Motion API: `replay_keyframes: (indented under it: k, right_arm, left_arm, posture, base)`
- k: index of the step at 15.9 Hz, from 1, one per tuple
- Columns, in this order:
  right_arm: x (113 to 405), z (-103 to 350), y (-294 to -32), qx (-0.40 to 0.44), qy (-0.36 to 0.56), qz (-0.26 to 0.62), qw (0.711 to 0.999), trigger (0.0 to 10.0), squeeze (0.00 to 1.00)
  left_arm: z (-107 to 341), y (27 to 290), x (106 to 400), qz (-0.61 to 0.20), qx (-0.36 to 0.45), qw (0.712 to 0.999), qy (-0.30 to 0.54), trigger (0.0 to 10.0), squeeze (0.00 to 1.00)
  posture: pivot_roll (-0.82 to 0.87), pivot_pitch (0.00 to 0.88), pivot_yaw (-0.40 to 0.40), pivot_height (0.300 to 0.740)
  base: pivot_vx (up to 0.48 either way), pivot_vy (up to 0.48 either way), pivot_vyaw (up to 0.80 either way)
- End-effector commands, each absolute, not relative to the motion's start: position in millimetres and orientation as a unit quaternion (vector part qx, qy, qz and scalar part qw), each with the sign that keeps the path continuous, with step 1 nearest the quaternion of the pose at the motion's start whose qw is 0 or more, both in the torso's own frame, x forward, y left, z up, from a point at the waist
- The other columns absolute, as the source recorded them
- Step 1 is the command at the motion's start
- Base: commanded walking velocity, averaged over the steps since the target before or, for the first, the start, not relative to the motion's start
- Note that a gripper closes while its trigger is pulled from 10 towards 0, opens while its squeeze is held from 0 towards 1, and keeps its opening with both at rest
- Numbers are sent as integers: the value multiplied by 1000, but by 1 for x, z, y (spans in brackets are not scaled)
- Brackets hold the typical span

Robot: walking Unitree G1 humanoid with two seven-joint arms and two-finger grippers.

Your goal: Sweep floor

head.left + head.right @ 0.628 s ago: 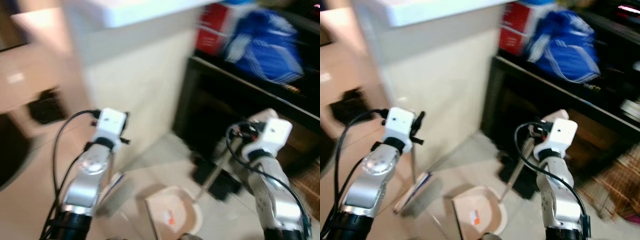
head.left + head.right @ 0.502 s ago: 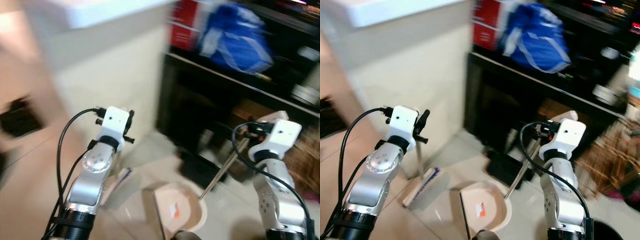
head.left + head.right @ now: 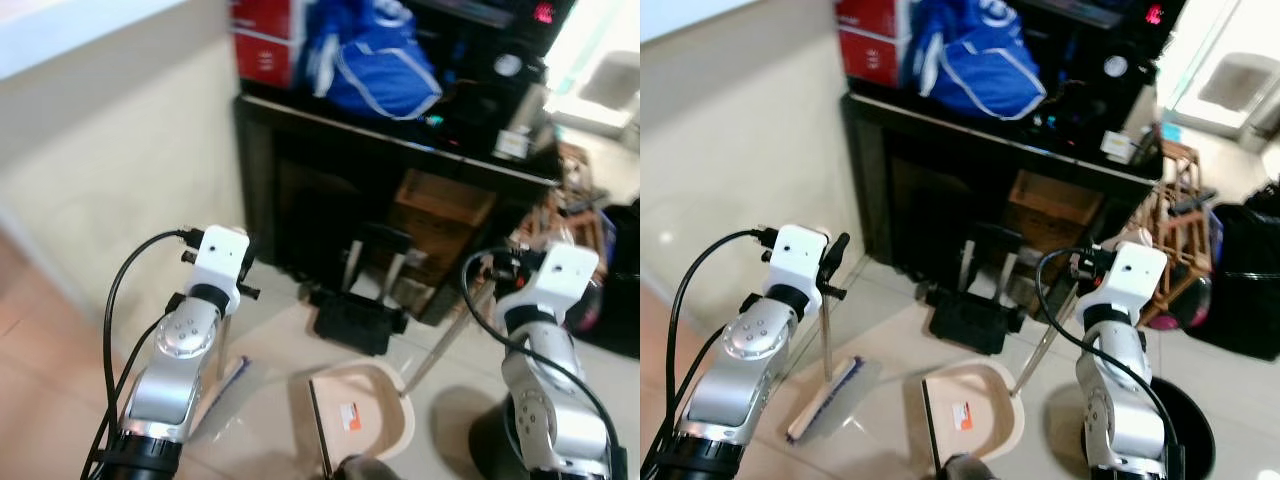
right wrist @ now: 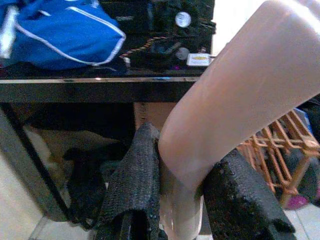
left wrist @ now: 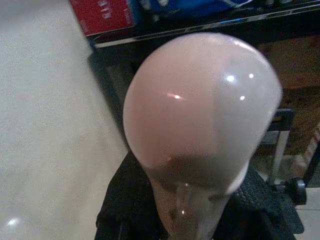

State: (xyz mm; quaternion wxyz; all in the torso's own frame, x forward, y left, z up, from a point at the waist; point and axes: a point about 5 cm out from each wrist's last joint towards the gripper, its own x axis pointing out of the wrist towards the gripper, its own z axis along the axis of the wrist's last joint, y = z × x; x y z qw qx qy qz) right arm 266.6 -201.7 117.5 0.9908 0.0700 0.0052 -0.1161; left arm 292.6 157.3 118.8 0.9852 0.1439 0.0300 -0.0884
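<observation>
Left gripper [image 5: 200,220] is clamped on the broom [image 3: 826,400] handle below its pink knob, keeping the shaft upright so the bristles rest flat on the floor [image 3: 890,340]. My right gripper [image 4: 172,210] is clamped on the dustpan [image 3: 975,410] handle, tilting the pan mouth toward the broom. Both tools sit on the floor just before the black shelf [image 3: 980,140], ready for sweeping debris in.

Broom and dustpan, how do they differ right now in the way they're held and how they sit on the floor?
The broom is held by the left gripper and its pole stands nearly upright; the dustpan is held by the right gripper and its pole leans steeply. The broom ends in a flat bristle head, the dustpan in a beige scoop. Both rest on the floor.
</observation>
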Motion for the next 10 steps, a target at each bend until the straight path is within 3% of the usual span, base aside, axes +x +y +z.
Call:
replay_keyframes:
  k: [1,3,10]
  right_arm:
    - [264,123,-205,66,-6,-131,989,10000,0]
    - [259,123,-208,64,-9,-145,987,10000,0]
    - [257,121,-207,54,2,-139,989,10000,0]
  left_arm:
    - [131,150,296,-107,147,983,5,10000,0]
    - [133,144,301,-124,147,981,3,10000,0]
    - [129,143,302,-110,136,984,3,10000,0]
  posture:
    - [8,22,-22,740]
    - [-8,11,9,740]
    - [-9,2,-19,740]
  base:
    - [0,0,-800]
    - [0,0,-800]
    - [0,0,-800]
